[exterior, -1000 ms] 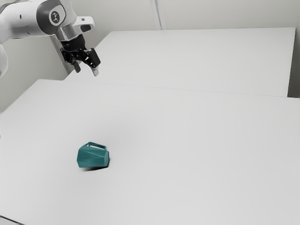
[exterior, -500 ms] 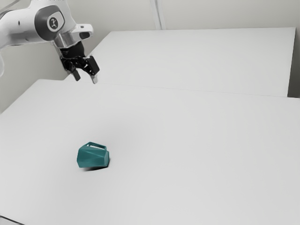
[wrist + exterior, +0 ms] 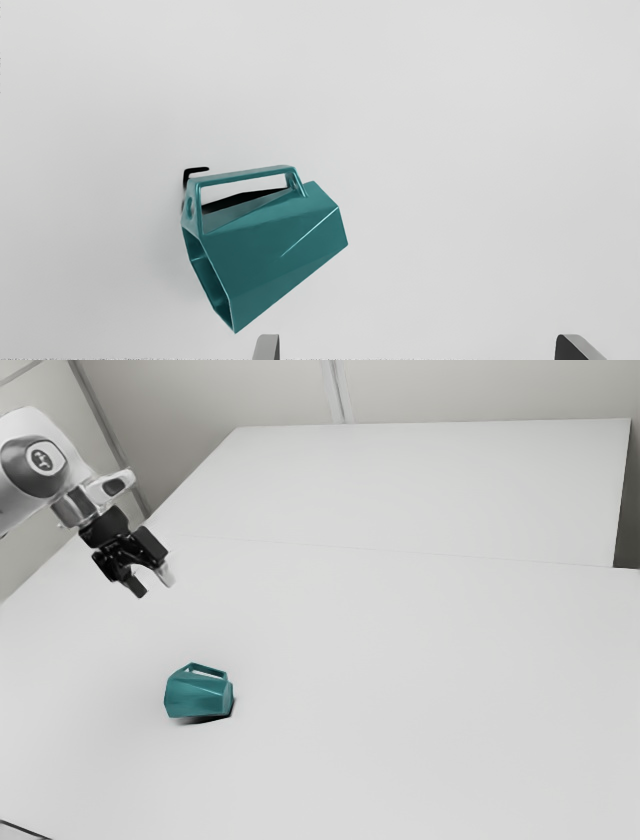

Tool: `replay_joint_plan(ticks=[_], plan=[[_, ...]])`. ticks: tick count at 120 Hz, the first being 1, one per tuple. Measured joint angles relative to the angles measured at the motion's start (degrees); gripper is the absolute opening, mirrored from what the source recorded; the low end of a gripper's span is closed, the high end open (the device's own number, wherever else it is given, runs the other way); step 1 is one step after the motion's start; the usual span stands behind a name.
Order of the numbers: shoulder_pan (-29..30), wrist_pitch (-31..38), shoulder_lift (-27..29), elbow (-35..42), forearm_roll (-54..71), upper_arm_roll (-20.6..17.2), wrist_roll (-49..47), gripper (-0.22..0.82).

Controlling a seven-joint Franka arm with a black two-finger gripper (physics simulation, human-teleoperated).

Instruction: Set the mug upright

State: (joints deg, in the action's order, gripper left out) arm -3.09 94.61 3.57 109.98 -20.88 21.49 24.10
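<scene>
Mug (image 3: 198,695) on its side; I've got the claw (image 3: 154,586) wide, empty, above the table (image 3: 420,690), likely for grasp clearance.

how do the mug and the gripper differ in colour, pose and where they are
Colour: the mug is teal all over, while the gripper is mostly black with paler fingertips.
Pose: the mug lies on its side, whereas the gripper slants downward, its fingers spread apart.
Place: the mug rests on the white table, but the gripper is up in the air, clear of it.
Shared: both look angular rather than round.
</scene>
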Motion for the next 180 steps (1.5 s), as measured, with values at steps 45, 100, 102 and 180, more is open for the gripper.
replay_joint_plan(ticks=[45, 100, 102, 180], plan=[[2.49, 5.28, 0.10, 13.09, -7.92, 5.93, 12.39, 0.60], [3.17, 14.17, -4.91, 20.23, -17.23, 7.51, 24.05, 0.60], [3.19, 14.25, -5.24, 20.29, -17.57, 7.51, 24.44, 0.60], [3.75, 7.69, -9.03, 22.49, -26.88, 7.44, 34.61, 0.60]])
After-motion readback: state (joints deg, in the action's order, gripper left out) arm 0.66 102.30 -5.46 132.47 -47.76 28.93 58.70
